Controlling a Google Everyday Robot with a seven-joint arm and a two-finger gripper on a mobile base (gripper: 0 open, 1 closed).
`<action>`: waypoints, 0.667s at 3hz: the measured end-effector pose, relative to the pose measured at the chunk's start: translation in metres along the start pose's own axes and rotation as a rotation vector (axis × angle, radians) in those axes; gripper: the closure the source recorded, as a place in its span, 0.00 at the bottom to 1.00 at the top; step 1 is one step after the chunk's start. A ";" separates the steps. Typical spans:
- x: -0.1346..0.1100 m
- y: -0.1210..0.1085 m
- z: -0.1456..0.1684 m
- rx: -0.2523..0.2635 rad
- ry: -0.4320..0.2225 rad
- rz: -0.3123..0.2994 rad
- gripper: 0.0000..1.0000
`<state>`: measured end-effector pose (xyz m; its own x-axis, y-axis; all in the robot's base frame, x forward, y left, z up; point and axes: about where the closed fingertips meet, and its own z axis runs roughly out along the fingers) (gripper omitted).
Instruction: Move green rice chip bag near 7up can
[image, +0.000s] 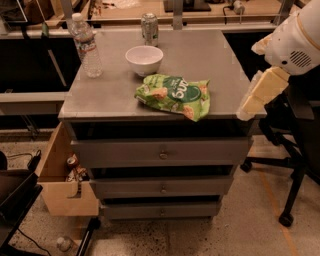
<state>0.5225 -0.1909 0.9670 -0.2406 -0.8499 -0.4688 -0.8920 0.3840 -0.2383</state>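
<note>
A grey drawer cabinet (100, 100) is seen from above, its flat top bare at the front left corner. A white bowl (144, 59) is set upright on the back half of the top. A clear water bottle (85, 46) with a white cap is stood near the left edge, apart from the bowl. Three drawer fronts (162, 152) with small knobs are stacked below. A wooden box (57, 185) holding small items is placed at the cabinet's left side. A wheeled chair base (290, 190) is seen at the right
</note>
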 end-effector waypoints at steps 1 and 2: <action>0.000 0.000 0.000 0.000 0.000 0.000 0.00; -0.020 -0.008 0.018 -0.016 -0.044 -0.018 0.00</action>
<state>0.5415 -0.1706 0.9627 -0.2078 -0.8400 -0.5012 -0.9023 0.3624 -0.2333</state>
